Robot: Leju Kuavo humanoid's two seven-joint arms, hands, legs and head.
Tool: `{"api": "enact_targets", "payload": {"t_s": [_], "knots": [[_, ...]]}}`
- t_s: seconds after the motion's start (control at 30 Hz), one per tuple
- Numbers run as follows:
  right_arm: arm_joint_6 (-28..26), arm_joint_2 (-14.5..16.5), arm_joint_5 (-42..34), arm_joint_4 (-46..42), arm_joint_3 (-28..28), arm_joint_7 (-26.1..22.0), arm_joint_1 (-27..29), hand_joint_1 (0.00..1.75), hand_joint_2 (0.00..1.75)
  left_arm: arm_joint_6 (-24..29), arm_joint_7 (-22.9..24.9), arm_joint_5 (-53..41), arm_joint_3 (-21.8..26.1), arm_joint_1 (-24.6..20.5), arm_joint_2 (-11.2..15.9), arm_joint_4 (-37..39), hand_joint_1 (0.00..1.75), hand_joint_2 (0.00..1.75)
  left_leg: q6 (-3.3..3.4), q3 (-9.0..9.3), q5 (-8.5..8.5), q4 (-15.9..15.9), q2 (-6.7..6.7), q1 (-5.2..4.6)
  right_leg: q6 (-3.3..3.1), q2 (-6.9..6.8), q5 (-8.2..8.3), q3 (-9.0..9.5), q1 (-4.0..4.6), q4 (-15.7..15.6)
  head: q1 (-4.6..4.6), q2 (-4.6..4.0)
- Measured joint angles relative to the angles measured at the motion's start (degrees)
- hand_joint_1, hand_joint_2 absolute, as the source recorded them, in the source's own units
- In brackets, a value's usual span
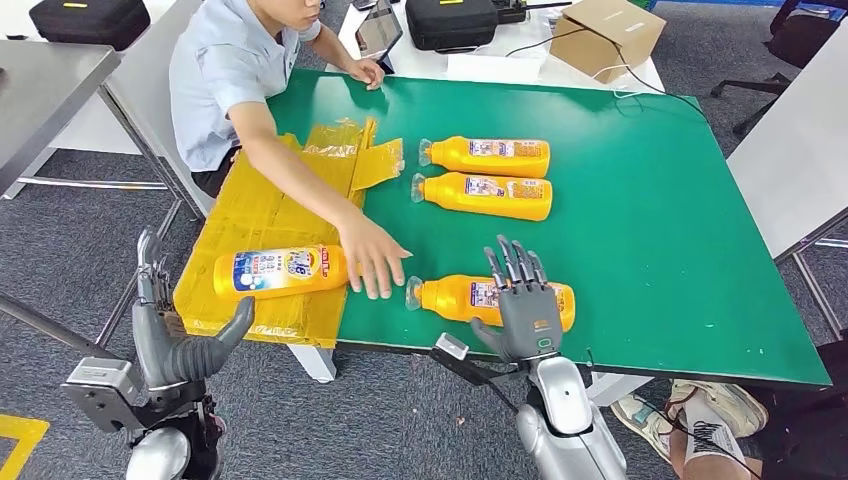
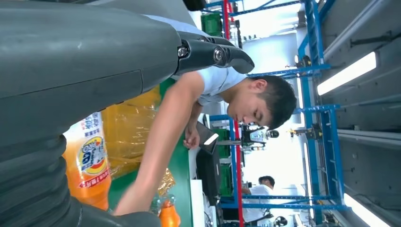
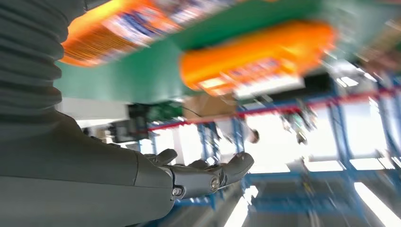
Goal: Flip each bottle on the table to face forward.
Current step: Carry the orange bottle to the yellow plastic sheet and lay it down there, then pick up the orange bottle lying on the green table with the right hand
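Head view: four orange bottles lie flat, two side by side far out on the green table [image 1: 650,200], one near bottle [image 1: 470,298] under the right hand [image 1: 522,305], whose fingers are spread and grip nothing. A person's hand [image 1: 372,258] touches the labelled bottle [image 1: 280,270] on yellow cardboard [image 1: 260,200].

Left wrist view: left hand [image 2: 94,61] open, empty.

Right wrist view: blurred bottles, fingers [image 3: 208,172] apart.
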Motion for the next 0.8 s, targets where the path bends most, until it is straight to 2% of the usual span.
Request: {"api": "enact_targets", "payload": {"t_s": [0.3, 0.43, 0.6, 0.7, 0.77, 0.8], "knots": [[10.38, -3.05, 1.74, 2.26, -2.93, 5.12, -0.19, 0.0, 1.75, -3.47, 2.13, 2.09, -0.03, 2.67, -0.28, -3.75, 0.0, 1.75, 0.0, -0.01, 0.0, 0.0, 0.0, 0.01, 0.0, 0.0, 0.0, 0.0, 0.0, 0.0, -0.02, 0.0], [12.24, -3.59, 2.4, 3.3, -2.98, 6.64, -0.32, 0.0, 1.75, -3.73, 2.28, 2.32, -0.01, 3.15, -0.3, -4.3, 0.0, 1.75, 0.0, -0.01, 0.0, 0.0, 0.0, 0.01, 0.0, 0.0, 0.0, 0.01, -0.01, 0.0, -0.02, 0.0], [14.25, -4.68, 5.73, 3.96, -3.01, 10.97, -0.84, 0.0, 1.75, -3.75, 2.52, 1.95, 0.12, 3.93, -0.47, -5.13, 0.0, 1.75, 0.0, 0.0, 0.0, 0.0, 0.0, 0.01, 0.0, 0.0, 0.0, 0.02, -0.01, -0.01, -0.01, 0.0], [15.58, -5.34, 5.43, 4.95, -3.31, 11.53, -1.63, 0.0, 1.75, -3.92, 2.54, 1.77, 0.21, 4.42, -0.61, -5.47, 0.0, 1.75, 0.01, 0.01, 0.0, 0.0, -0.01, 0.01, 0.0, 0.0, 0.0, 0.03, -0.01, -0.01, -0.01, 0.0], [15.67, -5.69, 3.8, 7.09, -3.74, 10.47, -3.15, 0.13, 1.75, -4.43, 2.54, 2.06, 0.26, 4.31, -0.62, -5.43, 0.0, 1.75, 0.01, 0.05, 0.0, 0.0, 0.01, 0.01, 0.0, 0.0, 0.01, 0.04, -0.02, -0.02, -0.01, 0.0], [15.42, -5.84, 2.87, 8.7, -3.97, 9.66, -4.23, 0.47, 1.75, -4.68, 2.54, 2.26, 0.26, 4.08, -0.62, -5.3, 0.0, 1.75, 0.01, 0.08, 0.0, 0.0, 0.03, 0.01, 0.0, 0.0, 0.02, 0.05, -0.02, -0.02, -0.02, 0.0]]}}
